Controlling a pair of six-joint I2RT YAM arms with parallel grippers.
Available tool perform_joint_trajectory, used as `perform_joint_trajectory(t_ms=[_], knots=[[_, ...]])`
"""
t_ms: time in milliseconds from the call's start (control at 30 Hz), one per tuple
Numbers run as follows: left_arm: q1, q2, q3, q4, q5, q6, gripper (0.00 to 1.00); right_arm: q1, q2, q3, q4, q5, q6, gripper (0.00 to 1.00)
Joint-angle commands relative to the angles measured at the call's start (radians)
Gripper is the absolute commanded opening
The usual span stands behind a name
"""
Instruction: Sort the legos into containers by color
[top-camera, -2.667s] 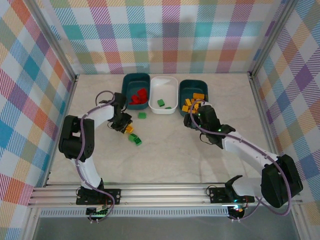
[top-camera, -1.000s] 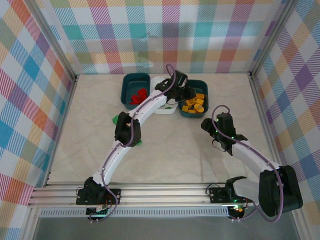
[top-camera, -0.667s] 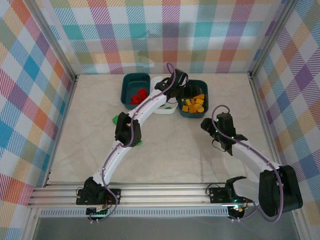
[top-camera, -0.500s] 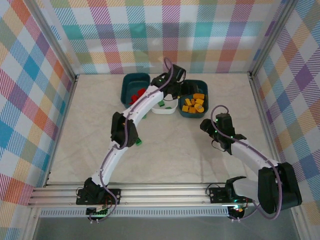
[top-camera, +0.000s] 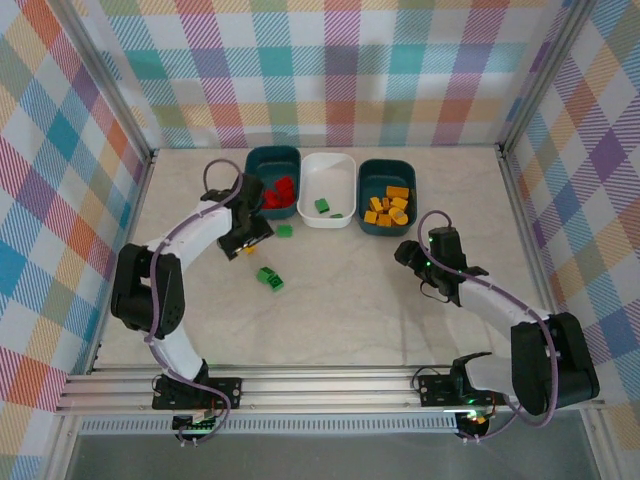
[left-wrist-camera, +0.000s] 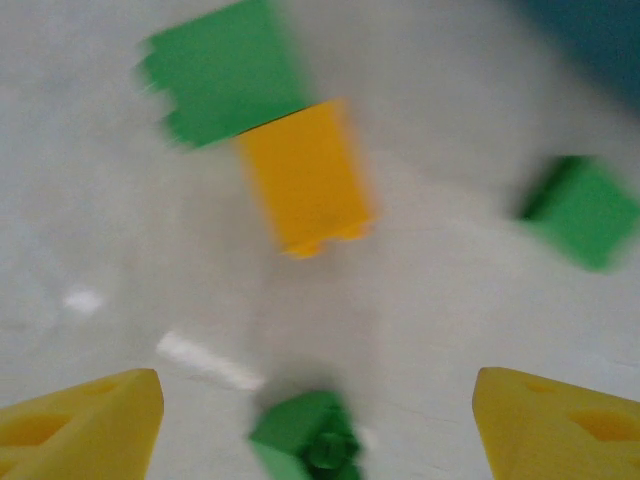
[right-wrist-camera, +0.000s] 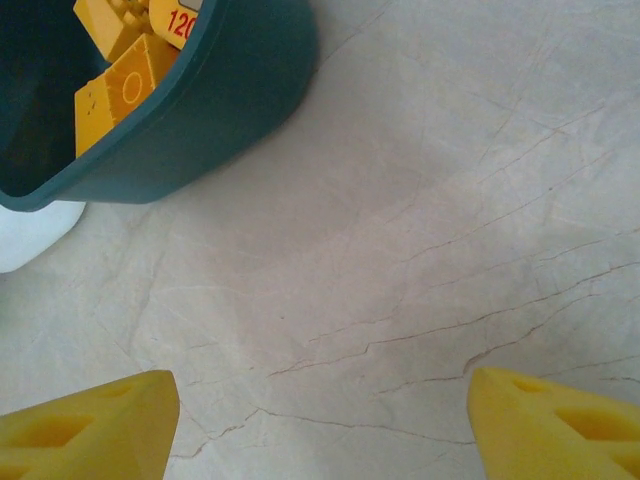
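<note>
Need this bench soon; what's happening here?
Two robot arms are sorting toy bricks by color: red in the left tub, green in the white tub, yellow in the right tub. The left pincer hangs open over a loose yellow brick and green bricks. The right pincer is open over bare table beside the right tub.

Bright even light, soft shadows; left wrist view motion-blurred, legos (left-wrist-camera: 305, 180) smeared.
</note>
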Motion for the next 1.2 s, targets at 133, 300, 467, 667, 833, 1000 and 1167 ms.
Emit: perform_joint_trajectory(t_ms=[133,300,467,667,833,1000,1167], knots=[[0.025,0.096,0.092,-0.062,-0.051,-0.069,0.80,-0.004,0.014,0.033,0.018,-0.057,-0.017,0.76],[0.061,0.173,0.107,-0.004,-0.046,-0.080,0.77,-0.004,0.006,0.037,0.011,-0.055,-0.026,0.76],[0.073,0.224,0.124,0.040,-0.053,-0.069,0.71,-0.004,0.013,0.039,0.012,-0.061,-0.029,0.76],[0.076,0.245,0.147,0.065,-0.072,-0.036,0.56,-0.004,0.018,0.040,0.014,-0.057,-0.031,0.76],[0.077,0.253,0.143,0.081,-0.046,-0.019,0.24,-0.004,0.028,0.038,0.021,-0.057,-0.028,0.76],[-0.027,0.152,0.133,0.069,-0.132,0.010,0.17,-0.004,0.047,0.041,0.028,-0.065,-0.022,0.75],[-0.169,0.027,0.167,0.077,-0.178,0.004,0.18,-0.004,0.067,0.043,0.030,-0.054,-0.021,0.75]])
